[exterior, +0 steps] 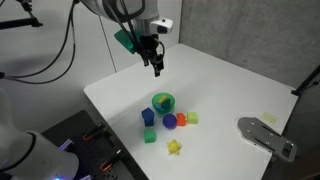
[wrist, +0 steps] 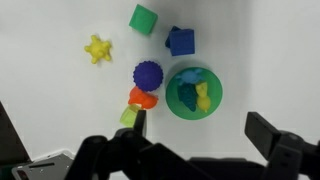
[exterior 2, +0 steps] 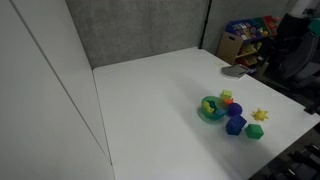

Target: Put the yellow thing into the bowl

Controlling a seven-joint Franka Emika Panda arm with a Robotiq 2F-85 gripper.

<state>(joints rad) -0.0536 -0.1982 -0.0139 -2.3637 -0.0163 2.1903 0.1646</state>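
**Yellow star block (wrist: 97,48) lies free on the worktop (wrist: 40,90), hand (wrist: 198,125) released**

We see it lying flat on the white worktop, apart from the green bowl (wrist: 170,100). In the wrist view the purple spiky ball (wrist: 148,75) sits between the two. The green cube (wrist: 144,17) is its nearest neighbour, but nothing touches it. It is bright yellow and small, with short blunt arms sticking out around a thicker middle.

We judge it to be light and rigid, probably smooth plastic or foam, and not fragile. The arms make the grip tricky: fingers closing on two points could twist it or squeeze it out. We would close across the body, with the pads in the notches between arms, and take it from straight above.

Our hand hovers well above the worktop in an exterior view (exterior: 157,68). Its fingers are spread wide with nothing between them. The bowl already holds something blue-green, though there looks to be room left in it.
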